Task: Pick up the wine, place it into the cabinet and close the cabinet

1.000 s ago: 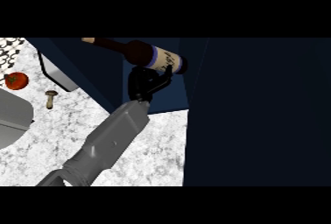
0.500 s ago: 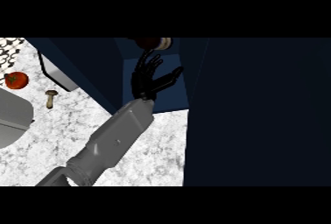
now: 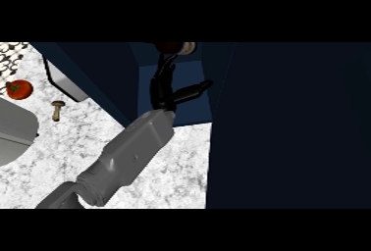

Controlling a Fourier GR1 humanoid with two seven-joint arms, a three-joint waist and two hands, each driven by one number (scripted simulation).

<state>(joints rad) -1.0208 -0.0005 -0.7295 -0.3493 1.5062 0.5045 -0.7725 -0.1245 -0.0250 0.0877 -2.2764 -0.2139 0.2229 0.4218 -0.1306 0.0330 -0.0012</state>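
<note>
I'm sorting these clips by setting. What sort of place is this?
Most likely a kitchen: a speckled stone counter under dark blue cabinets, with a tomato and a mushroom lying on it, and a wine bottle sitting in the open cabinet.

Single grey forearm (image 3: pixel 130 152) rises from lower edge across speckled table (image 3: pixel 174 171) toward open cabinet (image 3: pixel 174 98). Which arm: cannot tell. Black hand (image 3: pixel 165 90) inside cabinet opening, fingers straight, thumb spread to right. Fingertips just below wine (image 3: pixel 174 47) bottle at top edge; contact unclear. Dark cabinet door (image 3: pixel 290 127) fills right side. Tomato (image 3: pixel 19 88) and mushroom (image 3: pixel 57 110) on table at left, apart from each other.
</note>
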